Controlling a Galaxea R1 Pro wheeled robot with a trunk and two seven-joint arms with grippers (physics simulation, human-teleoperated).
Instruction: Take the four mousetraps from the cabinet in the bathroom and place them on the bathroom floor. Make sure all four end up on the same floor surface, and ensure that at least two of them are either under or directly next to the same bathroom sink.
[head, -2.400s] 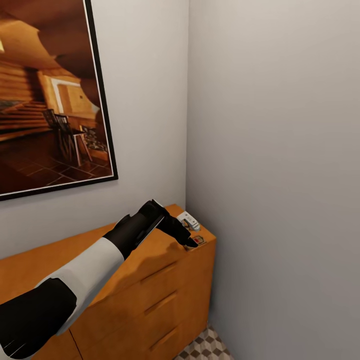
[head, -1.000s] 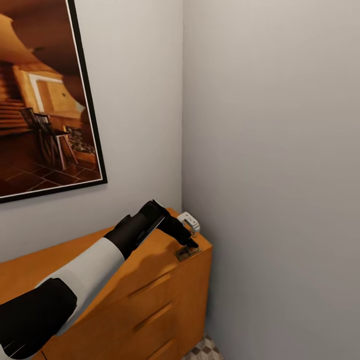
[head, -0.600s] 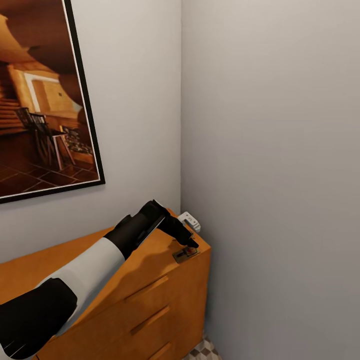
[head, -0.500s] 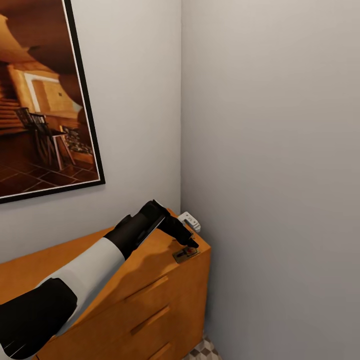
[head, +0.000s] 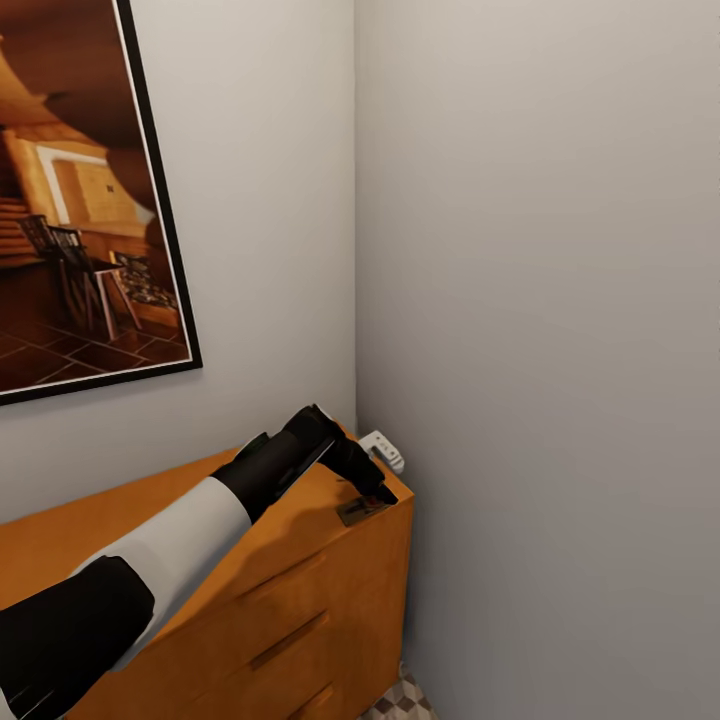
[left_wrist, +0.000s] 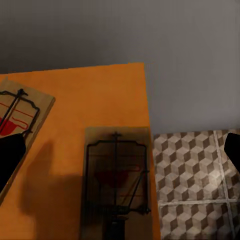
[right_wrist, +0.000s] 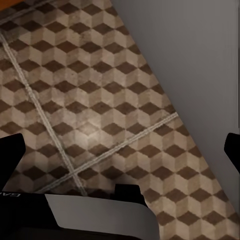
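Note:
The orange-brown cabinet (head: 200, 560) stands against the wall, and my left arm reaches over its right end. One mousetrap (head: 358, 510) lies flat at the top's front edge, just under my left gripper (head: 375, 492). In the left wrist view this mousetrap (left_wrist: 117, 185) sits in shadow along the cabinet's (left_wrist: 90, 95) edge, between the wide-apart fingers of the open left gripper (left_wrist: 122, 150). A second mousetrap (left_wrist: 17, 117) lies beside it, partly behind one fingertip. The right gripper (right_wrist: 120, 150) hangs open over the cube-patterned bathroom floor (right_wrist: 90, 85).
A small white part of my left gripper shows at the cabinet top's back corner against the grey wall (head: 540, 350). A framed picture (head: 80, 200) hangs above the cabinet. Floor tiles (left_wrist: 195, 180) show past the cabinet's edge.
The head camera has turned right, shifting the scene left. Since 2.4 s ago the mousetrap under my left gripper has stayed at the top's front edge. It has barely moved in the last second.

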